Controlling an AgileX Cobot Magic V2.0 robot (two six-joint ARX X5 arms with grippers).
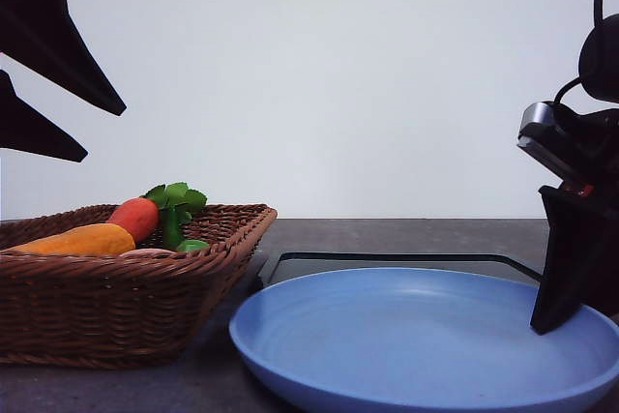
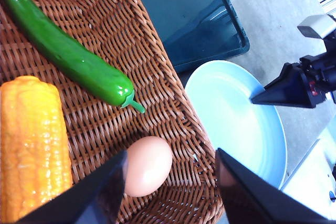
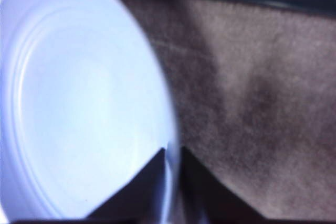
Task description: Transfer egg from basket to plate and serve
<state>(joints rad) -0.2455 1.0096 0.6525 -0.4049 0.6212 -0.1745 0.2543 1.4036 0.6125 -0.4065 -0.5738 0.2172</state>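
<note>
Left gripper (image 2: 170,182) jaws are spreading wide and empty over the egg (image 2: 148,165), which is lying in the basket (image 2: 163,93) beside the corn (image 2: 32,140), apparently lining up a pick. Right gripper (image 3: 172,166) jaws are pinching the plate (image 3: 79,103) rim, probably steadying it for serving.

The left gripper (image 2: 170,182) is held spread wide above the brown woven wicker basket (image 1: 116,287), one finger beside the pinkish-brown oval egg (image 2: 148,165). The right gripper (image 3: 173,153) is nearly closed astride the rim of the round light-blue plate (image 3: 79,103).
</note>
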